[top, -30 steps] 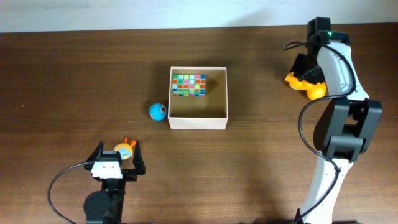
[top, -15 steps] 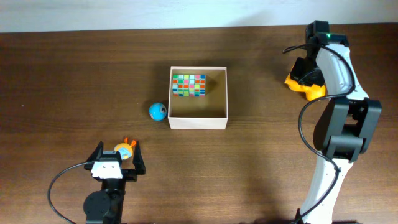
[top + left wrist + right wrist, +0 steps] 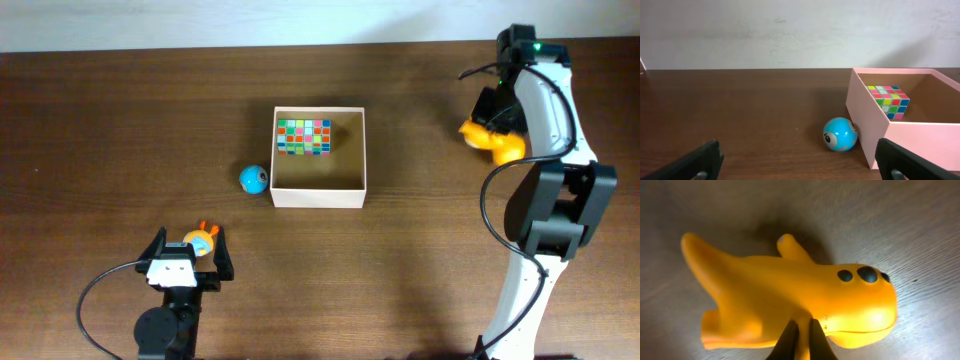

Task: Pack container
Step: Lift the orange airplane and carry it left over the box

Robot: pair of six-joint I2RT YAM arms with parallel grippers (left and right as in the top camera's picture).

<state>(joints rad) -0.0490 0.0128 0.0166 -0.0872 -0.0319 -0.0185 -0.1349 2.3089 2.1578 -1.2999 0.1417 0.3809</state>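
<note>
The container (image 3: 319, 189) is a square white-walled box with a tan floor at the table's middle, holding a multicoloured cube (image 3: 303, 137); it also shows in the left wrist view (image 3: 875, 135) with the cube (image 3: 888, 100). A blue ball toy (image 3: 254, 179) (image 3: 840, 134) lies against its left wall. A small orange toy (image 3: 201, 240) sits at the left gripper (image 3: 186, 252), which is open (image 3: 800, 160) near the front edge. My right gripper (image 3: 493, 120) is shut on a yellow-orange animal toy (image 3: 497, 141) (image 3: 790, 300), pinching a thin part of it at the far right.
A pale wall runs along the table's far edge (image 3: 790, 30). Dark wood table (image 3: 130, 120) stretches left of the container. The right arm's base stands at the front right (image 3: 530, 290).
The right gripper with the yellow-orange toy has shifted slightly, a little upward. The left arm, ball, cube and container have not moved.
</note>
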